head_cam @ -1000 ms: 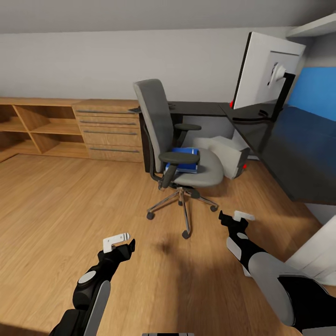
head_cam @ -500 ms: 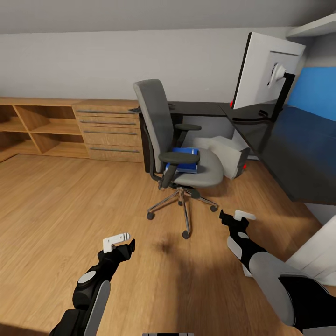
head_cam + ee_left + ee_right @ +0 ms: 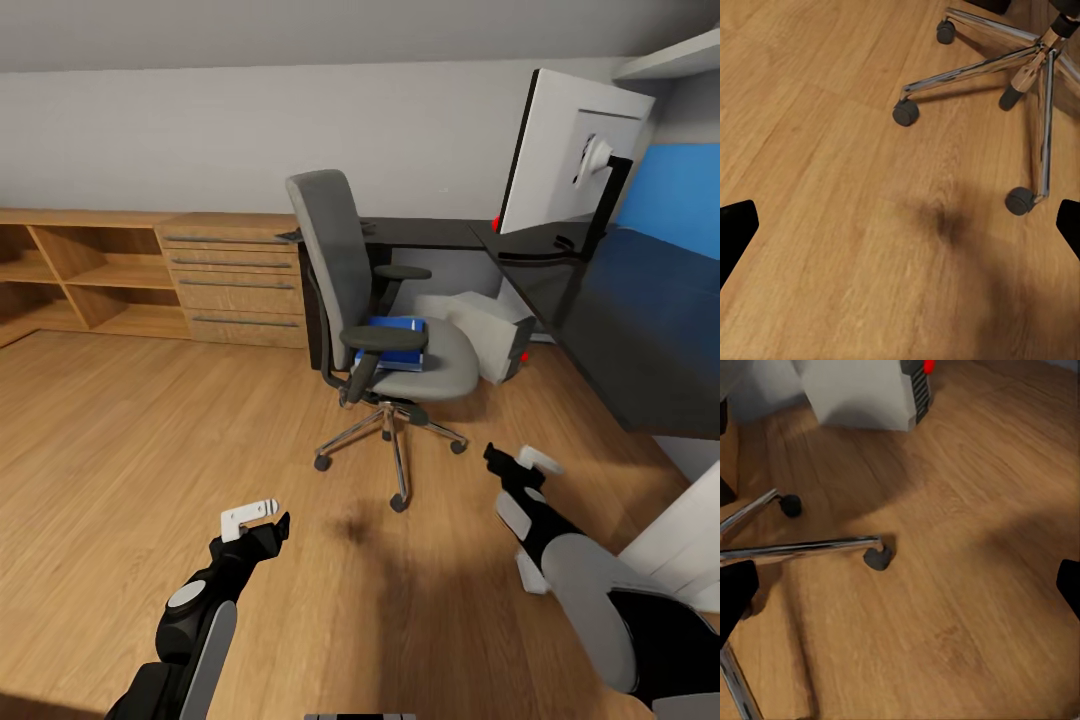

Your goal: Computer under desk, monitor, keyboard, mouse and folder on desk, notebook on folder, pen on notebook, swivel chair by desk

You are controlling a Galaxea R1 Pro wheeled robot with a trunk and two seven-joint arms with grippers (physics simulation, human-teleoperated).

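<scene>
The swivel chair (image 3: 385,345) stands in mid-floor, its grey back turned to the wooden chest. On its seat lies the blue folder (image 3: 395,340). Behind it the pale computer (image 3: 488,330) leans tilted on the floor under the black desk (image 3: 620,320). The monitor (image 3: 565,150) stands on the desk, its white back facing me. My left gripper (image 3: 255,522) (image 3: 900,225) is open above the floor, short of the chair's chrome base (image 3: 1035,64). My right gripper (image 3: 522,465) (image 3: 900,589) is open near a caster (image 3: 877,557). The mouse, notebook and pen are out of view.
A light-wood drawer chest (image 3: 235,280) and open shelves (image 3: 80,270) line the back wall. A thin dark flat thing (image 3: 290,237) lies at the chest's top edge, too small to identify. A white panel (image 3: 680,545) stands at my right. Open plank floor lies to the left.
My right gripper has shifted a little to the right over the floor. The left arm, the chair and the camera have stayed put.
</scene>
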